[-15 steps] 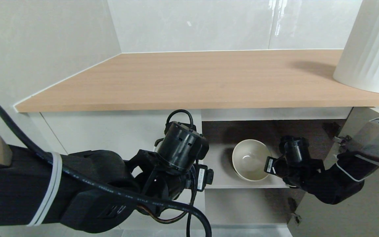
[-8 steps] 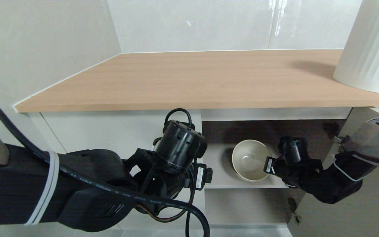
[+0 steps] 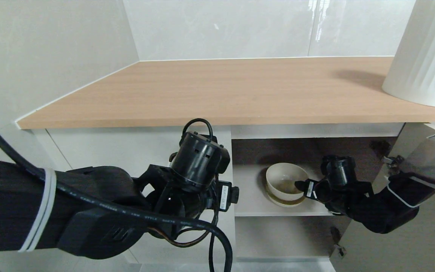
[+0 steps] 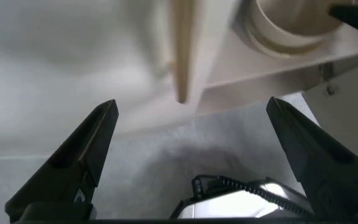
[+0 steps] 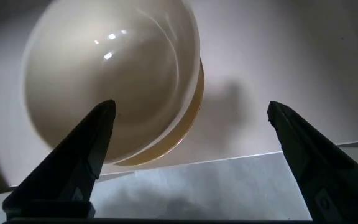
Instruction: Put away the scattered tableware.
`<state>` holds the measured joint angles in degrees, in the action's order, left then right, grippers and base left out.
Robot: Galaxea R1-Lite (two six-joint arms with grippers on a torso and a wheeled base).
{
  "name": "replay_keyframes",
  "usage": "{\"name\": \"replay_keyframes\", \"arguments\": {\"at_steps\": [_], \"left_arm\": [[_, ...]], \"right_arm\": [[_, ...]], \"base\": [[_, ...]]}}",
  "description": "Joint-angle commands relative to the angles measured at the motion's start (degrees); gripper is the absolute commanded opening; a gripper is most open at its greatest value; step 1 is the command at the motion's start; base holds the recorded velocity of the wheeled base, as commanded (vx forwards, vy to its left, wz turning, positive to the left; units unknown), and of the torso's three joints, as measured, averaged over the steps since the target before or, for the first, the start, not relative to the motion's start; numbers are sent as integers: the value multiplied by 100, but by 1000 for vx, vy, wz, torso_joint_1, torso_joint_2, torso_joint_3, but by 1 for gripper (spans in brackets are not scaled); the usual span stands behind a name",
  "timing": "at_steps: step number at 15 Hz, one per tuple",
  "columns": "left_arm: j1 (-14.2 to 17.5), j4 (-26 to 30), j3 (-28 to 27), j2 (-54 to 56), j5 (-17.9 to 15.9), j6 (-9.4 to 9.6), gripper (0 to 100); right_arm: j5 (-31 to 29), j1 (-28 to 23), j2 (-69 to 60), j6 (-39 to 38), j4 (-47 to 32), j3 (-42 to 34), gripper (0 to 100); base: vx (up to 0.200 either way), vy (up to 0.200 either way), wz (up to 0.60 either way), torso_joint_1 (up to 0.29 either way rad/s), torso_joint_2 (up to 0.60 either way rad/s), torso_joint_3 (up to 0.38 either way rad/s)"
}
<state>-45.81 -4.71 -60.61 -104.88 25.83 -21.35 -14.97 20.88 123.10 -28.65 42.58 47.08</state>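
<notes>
Cabinet shelf [image 3: 247, 198] carries a cream bowl [image 3: 283, 180] atop a yellowish dish [image 3: 282, 201]. My right tool [image 3: 301, 186] gapes beside its rim; my left tool [image 4: 191, 107] hangs spread.

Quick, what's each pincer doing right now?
Left pincer: open, empty.
Right pincer: open, holding nothing; bowl sits on the shelf just ahead.
</notes>
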Motion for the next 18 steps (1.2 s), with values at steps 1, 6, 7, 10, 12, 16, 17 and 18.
{"name": "replay_keyframes", "arguments": {"at_steps": [1, 6, 7, 10, 12, 16, 17, 18], "left_arm": [[169, -4, 5, 415, -8, -1, 100], [538, 5, 1016, 1980, -34, 359, 100], [538, 14, 1218, 2270, -43, 517, 100], [802, 14, 1684, 2780, -8, 570, 100], [846, 31, 1693, 3017, -26, 588, 100], [837, 40, 1702, 2990, -26, 588, 100], [837, 40, 1693, 2947, -26, 579, 100], [837, 40, 1702, 2929, -26, 579, 100]], "right_arm": [[56, 56, -946, 52, -663, -85, 100], [987, 988, -3670, 61, -5181, 645, 100], [891, 1322, -3952, 43, -5620, 627, 100], [759, 1454, -4514, 70, -6051, 179, 100], [768, 1577, -4523, 167, -6218, 135, 100], [768, 1700, -4365, 210, -6359, 135, 100], [759, 1700, -4347, 210, -6359, 126, 100], [750, 1700, -4356, 210, -6359, 126, 100]], "base": [[0, 0, 0, 0, 0, 0], [0, 0, 0, 0, 0, 0], [0, 0, 0, 0, 0, 0], [0, 0, 0, 0, 0, 0], [0, 0, 0, 0, 0, 0], [-100, 0, 0, -1, 0, 4], [-200, 0, 0, 2, 7, 2], [-200, 0, 0, 7, 2, -7]]}}
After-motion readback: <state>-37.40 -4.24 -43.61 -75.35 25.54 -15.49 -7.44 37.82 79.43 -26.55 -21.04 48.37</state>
